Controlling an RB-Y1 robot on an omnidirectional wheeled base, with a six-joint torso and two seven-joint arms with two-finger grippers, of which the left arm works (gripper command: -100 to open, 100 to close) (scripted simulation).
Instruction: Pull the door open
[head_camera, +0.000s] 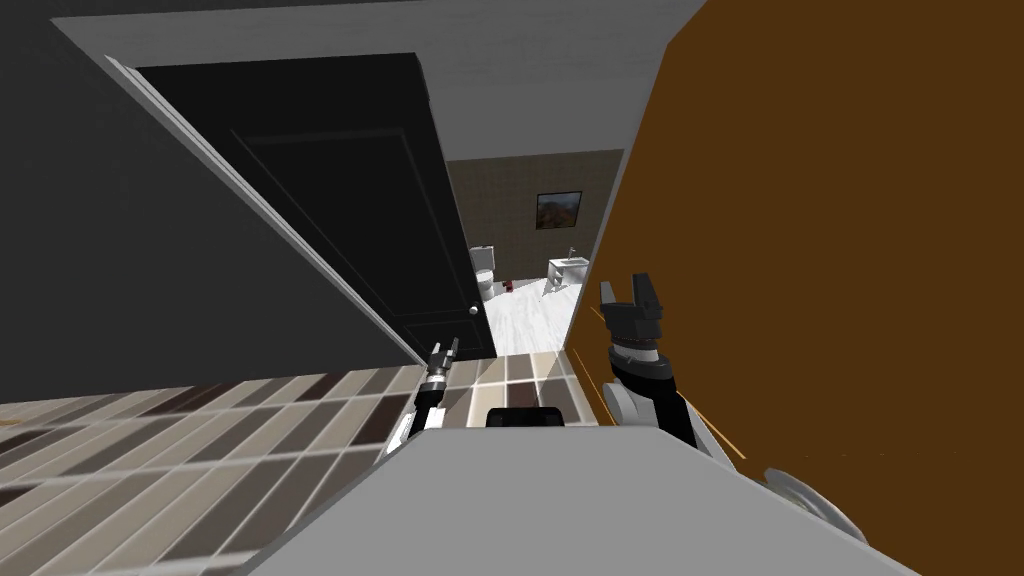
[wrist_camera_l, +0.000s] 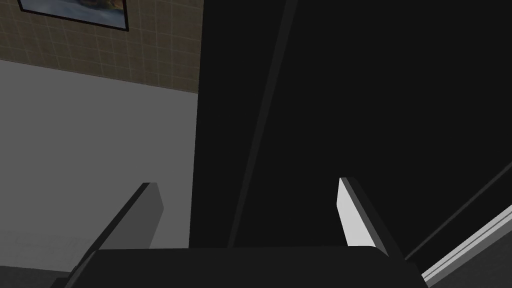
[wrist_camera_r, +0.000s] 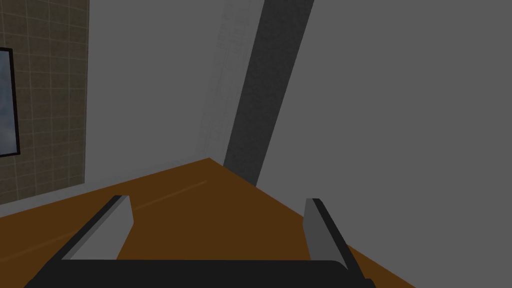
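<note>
The door (head_camera: 340, 200) is a dark panelled slab, swung partly open to the left of the doorway. Its small round knob (head_camera: 473, 312) sits near the free edge, low in the head view. My left gripper (head_camera: 445, 352) hangs just below and left of the knob, not touching it. In the left wrist view this gripper (wrist_camera_l: 250, 210) is open, facing the door (wrist_camera_l: 350, 100), whose free edge runs up between the two fingers. My right gripper (head_camera: 630, 295) is raised beside the brown wall (head_camera: 850, 250); in the right wrist view it (wrist_camera_r: 217, 225) stands open with nothing in it.
Beyond the gap lies a pale-floored bathroom with a toilet (head_camera: 483, 265), a sink (head_camera: 568, 268) and a framed picture (head_camera: 559, 209). A dark wall (head_camera: 100, 250) stands on the left. Striped floor tiles (head_camera: 200, 440) run under me.
</note>
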